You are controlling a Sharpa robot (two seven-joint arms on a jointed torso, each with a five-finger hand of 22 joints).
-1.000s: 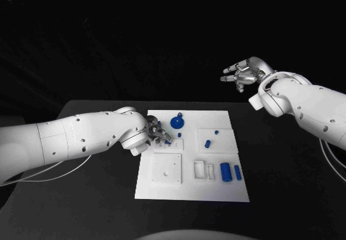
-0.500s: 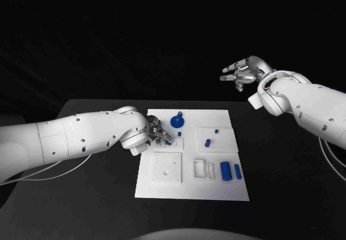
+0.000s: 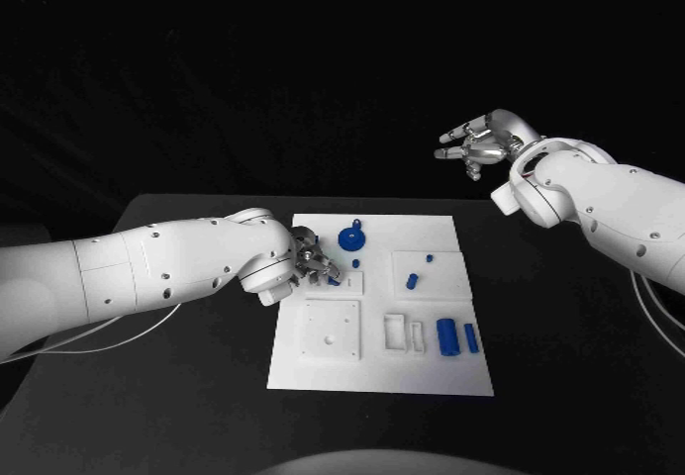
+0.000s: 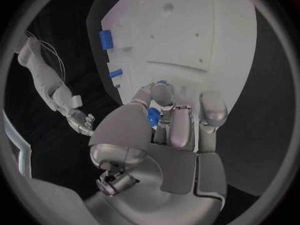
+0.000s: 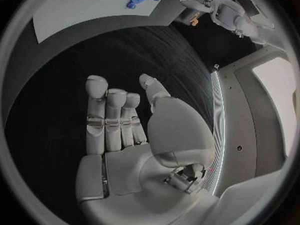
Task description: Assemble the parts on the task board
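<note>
Left hand: the left hand [image 3: 312, 263] is held above the white board [image 3: 429, 376], at its edge nearest that arm, fingers curled down onto a small blue piece [image 4: 153, 116].
Grip, wrist camera: the left wrist view shows the blue piece pinched between the silver fingertips [image 4: 164, 92], above the board; its long axis cannot be told because the fingers cover most of it.
Right hand: the right hand [image 3: 478, 143] hangs in the air well above and beyond the far corner of the board, holding nothing; its fingers lie side by side and nearly straight, the thumb set apart, palm open.
Cylinders: two smooth blue cylinders [image 3: 446, 338] lie flat side by side on the board, well away from the left hand toward the robot, their long axes running from the near edge to the far edge.
Gear: a round blue gear [image 3: 351, 240] with a toothed rim sits just beyond the left hand's fingers; the right wrist view also catches it.
Small pegs: short blue pegs [image 3: 411, 282] stand across the board from the left hand.
Board surface: matte white, with raised square plates and slotted recesses.
Table: black table [image 3: 171, 396], dull finish.
</note>
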